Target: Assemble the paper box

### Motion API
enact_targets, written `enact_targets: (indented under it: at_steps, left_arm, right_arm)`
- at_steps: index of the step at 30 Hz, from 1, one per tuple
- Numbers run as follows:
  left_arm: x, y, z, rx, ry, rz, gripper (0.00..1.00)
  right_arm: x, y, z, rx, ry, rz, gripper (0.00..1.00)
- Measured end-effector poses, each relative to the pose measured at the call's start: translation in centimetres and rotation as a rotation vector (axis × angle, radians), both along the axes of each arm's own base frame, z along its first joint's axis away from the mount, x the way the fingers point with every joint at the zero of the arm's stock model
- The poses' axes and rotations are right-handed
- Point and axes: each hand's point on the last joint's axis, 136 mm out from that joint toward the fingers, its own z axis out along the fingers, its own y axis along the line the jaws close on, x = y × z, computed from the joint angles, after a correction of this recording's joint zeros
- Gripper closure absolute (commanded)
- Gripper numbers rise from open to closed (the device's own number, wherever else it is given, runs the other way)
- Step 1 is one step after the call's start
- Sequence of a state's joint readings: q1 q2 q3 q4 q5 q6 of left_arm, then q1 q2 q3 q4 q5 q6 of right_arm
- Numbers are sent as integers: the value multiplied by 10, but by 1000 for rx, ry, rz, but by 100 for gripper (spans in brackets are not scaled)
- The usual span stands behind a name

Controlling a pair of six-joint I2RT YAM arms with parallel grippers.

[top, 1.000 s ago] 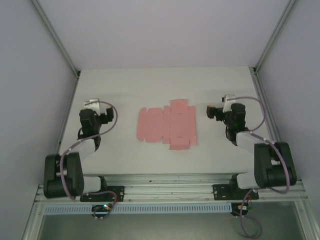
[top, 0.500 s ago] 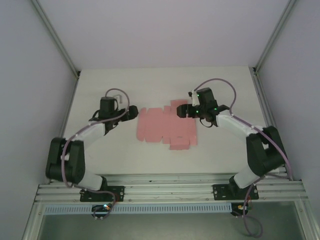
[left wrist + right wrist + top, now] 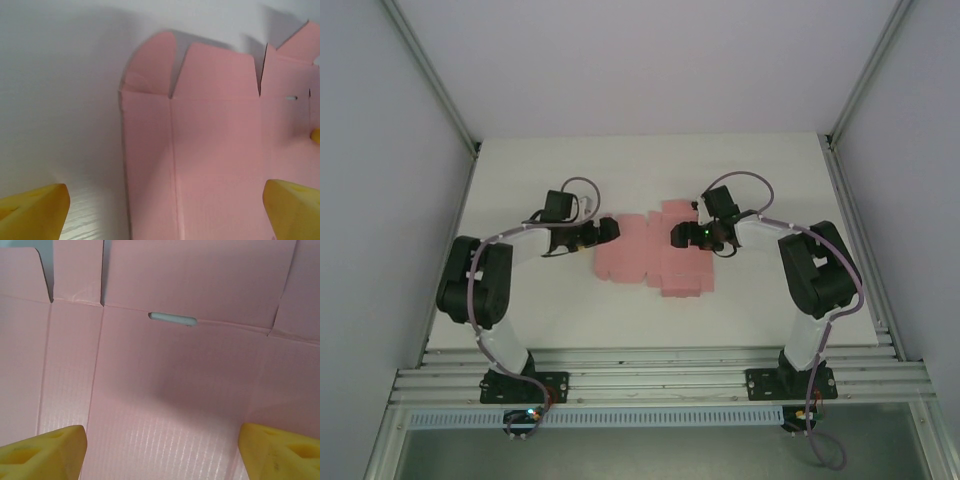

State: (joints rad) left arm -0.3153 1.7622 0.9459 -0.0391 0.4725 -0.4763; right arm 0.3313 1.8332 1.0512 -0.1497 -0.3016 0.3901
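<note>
An off-white worktop [image 3: 540, 170] is boxed in by pale grey walls [image 3: 650, 60], with an aluminium rail [image 3: 660, 372] across the bottom of the overhead frame. The paper box [image 3: 655, 255] lies at the centre of that frame, a flat pink die-cut sheet with its flaps spread (still unassembled).

A second ago my two arms were tucked back at the left and right of the frame, well apart from the sheet. Now both have reached in, while the sheet lies where it lay.

My left gripper [image 3: 610, 231] sits at the sheet's left edge, jaws spread wide. In its wrist view the yellow fingertips [image 3: 35, 210] occupy the bottom corners, one over bare worktop, the other over pink card.

My right gripper [image 3: 675, 236] is over the sheet's upper right part, jaws also spread. Its yellow fingertips [image 3: 42, 452] straddle a panel below a narrow slot [image 3: 172, 318]. Neither gripper holds anything; whether either touches the card I cannot tell.
</note>
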Motion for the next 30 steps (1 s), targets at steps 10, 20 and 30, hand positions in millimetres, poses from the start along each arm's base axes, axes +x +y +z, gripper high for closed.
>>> enact_targets:
  at_steps: [10, 20, 30]
  left_arm:
    - [-7, -38, 16, -166, -1, -90, 37]
    - [-10, -30, 13, -83, -2, -58, 96]
    - [-14, -25, 42, 64, -117, -70, 100]
  right_arm:
    - [7, -3, -2, 11, -20, -14, 18]
    - [3, -22, 4, 26, -43, -53, 18]
    - [-5, -55, 63, 69, -166, -122, 8]
